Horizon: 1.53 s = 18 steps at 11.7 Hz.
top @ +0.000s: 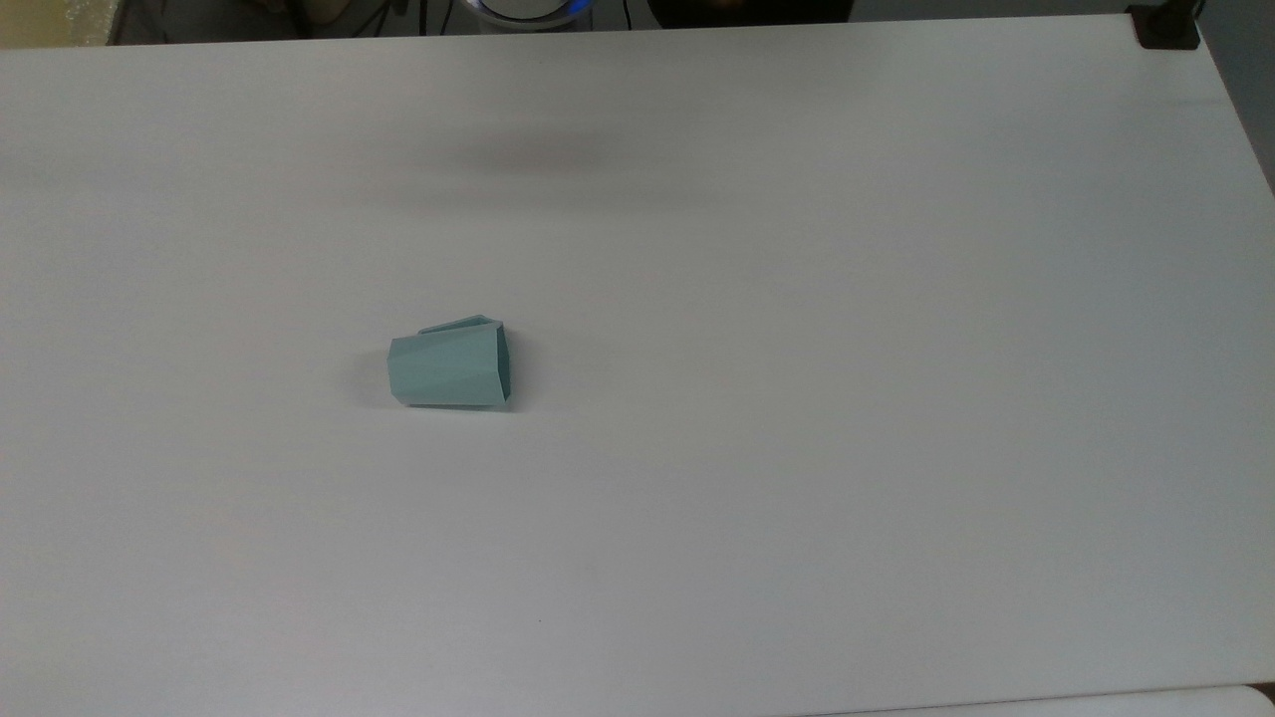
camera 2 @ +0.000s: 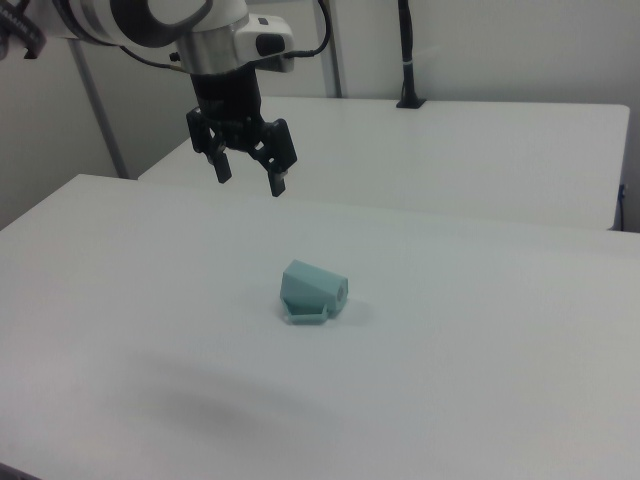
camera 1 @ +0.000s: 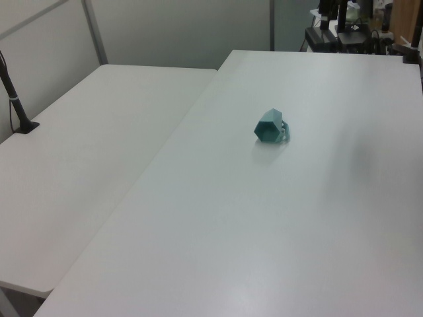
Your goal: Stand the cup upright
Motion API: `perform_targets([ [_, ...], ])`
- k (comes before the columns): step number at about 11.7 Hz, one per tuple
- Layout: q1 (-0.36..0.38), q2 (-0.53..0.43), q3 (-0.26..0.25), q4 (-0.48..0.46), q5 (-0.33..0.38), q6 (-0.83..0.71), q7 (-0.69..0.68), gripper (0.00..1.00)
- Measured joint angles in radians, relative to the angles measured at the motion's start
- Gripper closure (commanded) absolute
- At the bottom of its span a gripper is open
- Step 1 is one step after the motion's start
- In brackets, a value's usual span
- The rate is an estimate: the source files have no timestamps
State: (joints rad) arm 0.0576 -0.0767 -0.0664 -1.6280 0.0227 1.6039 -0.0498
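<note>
The pale teal cup (top: 450, 367) lies on its side on the white table (top: 797, 398), left of centre in the top view, its wide rim facing the top view's right and its handle on the far side. In the left view the cup (camera 1: 270, 126) shows its hexagonal end. In the right view the cup (camera 2: 312, 292) rests with its handle toward the camera. My gripper (camera 2: 251, 179) hangs in the air above the table, up and to the right view's left of the cup, fingers open and holding nothing.
A second white table (camera 1: 86, 172) adjoins on the left view's left, with a black pole base (camera 1: 25, 123) on it. A black clamp (top: 1165, 30) sits at the table's far right corner in the top view. Equipment (camera 1: 344, 26) stands beyond the far edge.
</note>
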Motion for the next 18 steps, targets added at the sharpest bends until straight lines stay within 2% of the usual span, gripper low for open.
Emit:
perform_targets([
  [9, 0.019, 0.003, 0.002, 0.009, -0.013, 0.001, -0.043, 0.0],
  [12, 0.026, 0.003, 0.005, 0.015, -0.015, 0.001, -0.013, 0.0],
  [13, 0.037, 0.008, 0.012, 0.015, -0.038, 0.001, 0.019, 0.0],
  [15, 0.14, 0.055, 0.041, 0.012, -0.216, 0.002, 0.167, 0.0],
  [18, 0.248, 0.129, 0.049, 0.007, -0.332, 0.147, 0.355, 0.0],
])
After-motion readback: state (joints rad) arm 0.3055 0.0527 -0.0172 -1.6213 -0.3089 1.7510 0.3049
